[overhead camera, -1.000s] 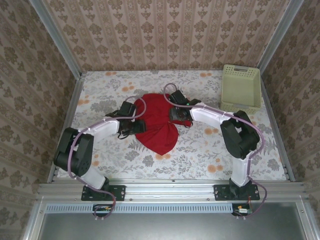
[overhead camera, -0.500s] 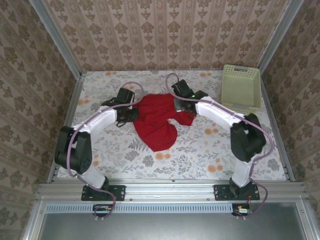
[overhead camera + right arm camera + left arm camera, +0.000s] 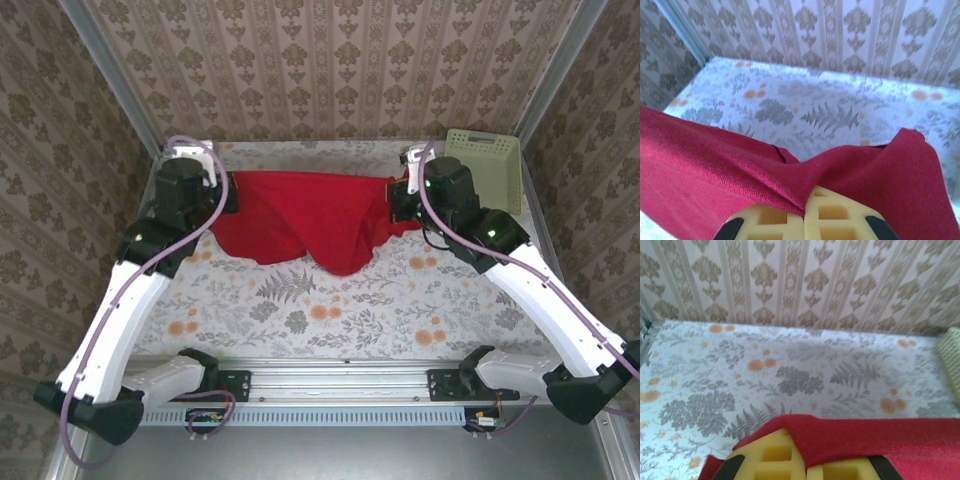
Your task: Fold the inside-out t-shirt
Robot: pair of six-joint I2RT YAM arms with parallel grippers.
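Floral-print bench (image 3: 400,300), damask-papered walls (image 3: 330,70). Soft red inside-out t-shirt (image 3: 300,215), left of the slatted pale basket (image 3: 483,170), sags between left end effector (image 3: 806,467) and right end effector (image 3: 804,220), both clamped on it.

Nothing here can be read: no lettering, label, brand or number shows on anything from where I stand.

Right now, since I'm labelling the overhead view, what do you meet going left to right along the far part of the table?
left gripper → red t-shirt → right gripper → pale basket
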